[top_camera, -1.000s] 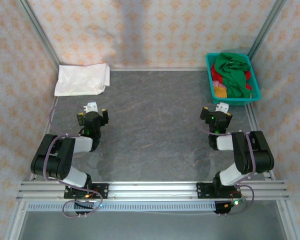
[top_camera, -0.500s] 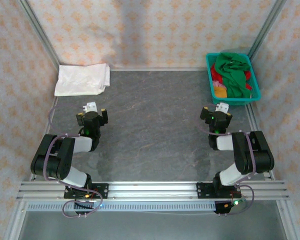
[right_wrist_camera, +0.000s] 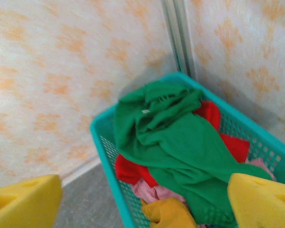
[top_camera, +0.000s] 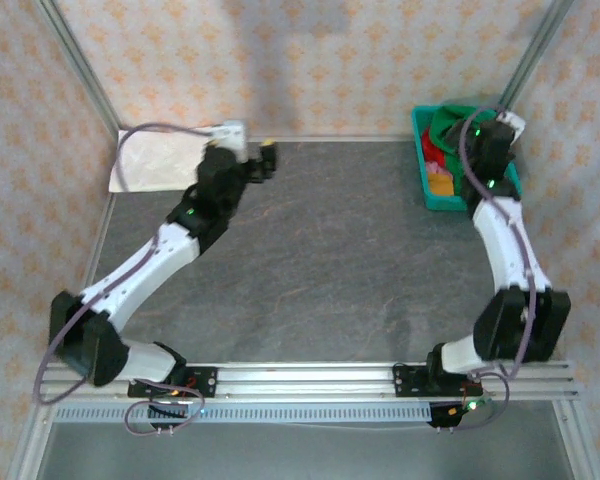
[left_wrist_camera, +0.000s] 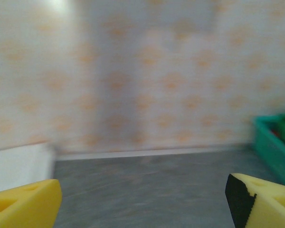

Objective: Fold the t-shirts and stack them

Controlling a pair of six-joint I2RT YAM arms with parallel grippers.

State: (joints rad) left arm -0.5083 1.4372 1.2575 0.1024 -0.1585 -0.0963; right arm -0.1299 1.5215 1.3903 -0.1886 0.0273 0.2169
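Top external view: both arms have swung out from their tucked pose near the rail. The right gripper (right_wrist_camera: 142, 202) now hangs over the basket (top_camera: 421, 165) in the far right corner, where the green shirt (right_wrist_camera: 175, 137) tops the other shirts (right_wrist_camera: 128, 172); its jaws stand wide apart, empty. The left gripper (top_camera: 250, 143), likewise spread and empty, has reached out beside the white shirt (top_camera: 152, 165) in the far left corner. We judge the next shirt is about to be fetched.
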